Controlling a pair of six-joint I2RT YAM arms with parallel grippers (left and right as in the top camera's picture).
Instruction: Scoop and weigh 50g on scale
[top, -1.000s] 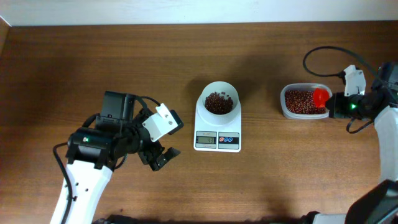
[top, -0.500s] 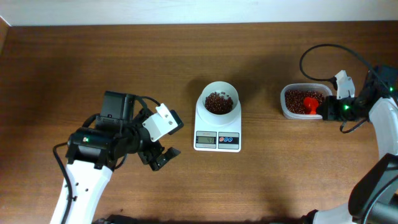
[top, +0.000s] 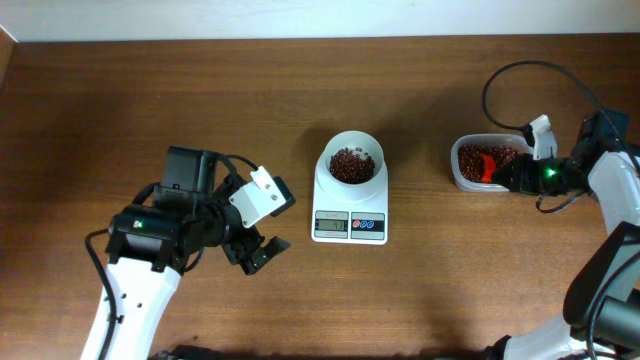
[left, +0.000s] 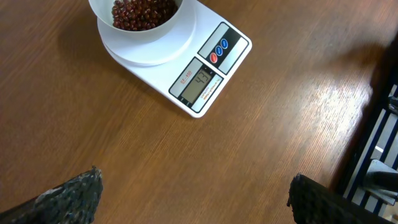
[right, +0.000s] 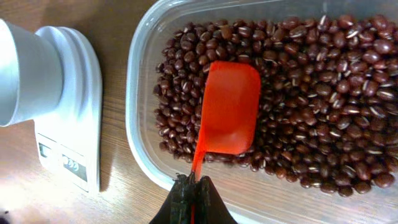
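The step in hand looks like a top-up scoop. The right gripper (right: 191, 190) is clamped shut on the thin handle of a red scoop (right: 230, 109). The scoop lies on the beans (right: 323, 81) in the clear tub (right: 138, 93), and no beans show on its face, so it appears not yet loaded. The scale (top: 350, 205) stands at mid-table, well to the left of the tub. Its white bowl (top: 352, 160) already holds a heap of beans. In the left wrist view the display (left: 200, 79) seems to read forty-three, though the digits are small and slanted. If that is right, only a little more is wanted. The left gripper (top: 256, 251) hangs over bare table (top: 200, 100) near the scale's front left. Its fingers (left: 74, 193) are spread wide and hold nothing, so it seems to play no part in this step. The next move probably calls for pushing the scoop's front edge down into the beans and taking up a modest load rather than a full one. It would then be carried level across the gap to the bowl and tipped slowly, so that beans trickle in. A heaped scoop dumped at once would likely overshoot, and a tilted carry could drop beans on the wood.
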